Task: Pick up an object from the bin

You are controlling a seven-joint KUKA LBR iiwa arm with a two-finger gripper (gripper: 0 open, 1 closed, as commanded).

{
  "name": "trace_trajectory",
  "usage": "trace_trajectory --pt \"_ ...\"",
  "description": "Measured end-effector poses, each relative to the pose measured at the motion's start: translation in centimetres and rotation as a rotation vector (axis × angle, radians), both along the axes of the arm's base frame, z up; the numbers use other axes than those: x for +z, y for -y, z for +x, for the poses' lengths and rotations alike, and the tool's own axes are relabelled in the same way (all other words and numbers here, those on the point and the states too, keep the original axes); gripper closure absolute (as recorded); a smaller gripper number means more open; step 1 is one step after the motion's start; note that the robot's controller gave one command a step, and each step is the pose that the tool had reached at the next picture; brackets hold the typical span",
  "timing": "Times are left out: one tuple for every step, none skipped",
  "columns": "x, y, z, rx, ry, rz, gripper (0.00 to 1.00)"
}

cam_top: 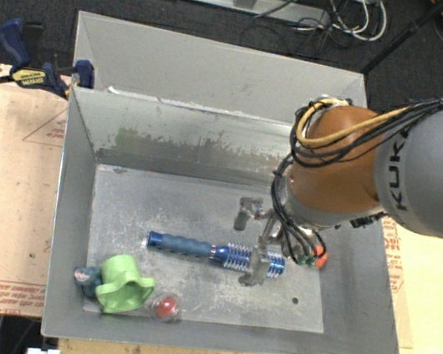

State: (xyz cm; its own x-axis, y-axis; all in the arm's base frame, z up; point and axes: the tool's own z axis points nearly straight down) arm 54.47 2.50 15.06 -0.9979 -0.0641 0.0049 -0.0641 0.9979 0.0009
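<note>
My gripper [248, 244] hangs low over the right middle of the bin floor, open. One fingertip [243, 211] stands behind a blue tool and the other fingertip [253, 277] at its near side. The blue tool [184, 247] lies flat, with a dark blue handle pointing left. Its ribbed, spring-like end [234, 256] lies under my gripper, roughly between the fingers. The fingers are not closed on it.
A crumpled green thing [123, 283] lies in the front left corner with a small bluish piece [85, 278] at its left. A small red ball [166, 307] rests at its right. The arm's orange cover and cables hang over the bin's right side.
</note>
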Motion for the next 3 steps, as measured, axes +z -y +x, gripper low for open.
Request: trace_trajectory --pt "-7.6 0.1 3.5 0.037 0.002 0.0 0.0" --pt "-7.2 0.1 3.5 0.036 0.004 0.001 1.0" --pt "6.8 -1.4 1.8 0.043 0.013 0.0 1.0"
